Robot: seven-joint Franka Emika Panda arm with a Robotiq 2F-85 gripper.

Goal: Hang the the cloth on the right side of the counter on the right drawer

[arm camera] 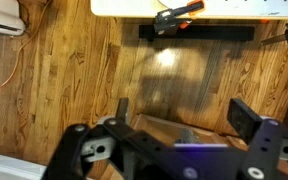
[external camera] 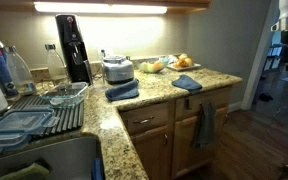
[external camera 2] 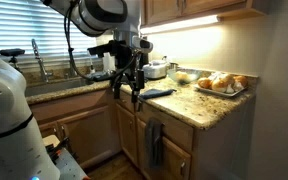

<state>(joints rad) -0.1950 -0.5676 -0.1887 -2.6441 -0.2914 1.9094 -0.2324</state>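
Note:
The slate-blue cloth [external camera: 186, 82] lies flat on the right side of the granite counter [external camera: 156, 99], near the front edge; it also shows in an exterior view [external camera 2: 160, 93]. The right drawer [external camera: 220, 97] is below it, and a grey-teal towel [external camera: 204, 125] hangs in front of that drawer. My gripper [external camera 2: 129, 97] hangs in front of the counter edge, left of the cloth and not touching it. In the wrist view my gripper [arm camera: 184, 108] is open and empty and faces the wooden floor. My gripper is partly in frame in the exterior view that shows the drawers.
A darker navy cloth [external camera: 122, 90] lies near the counter corner. A plate of bread [external camera 2: 220, 85] and a bowl [external camera: 152, 67] stand at the back right. A dish rack [external camera: 44, 110], soda maker [external camera: 74, 47] and sink are to the left.

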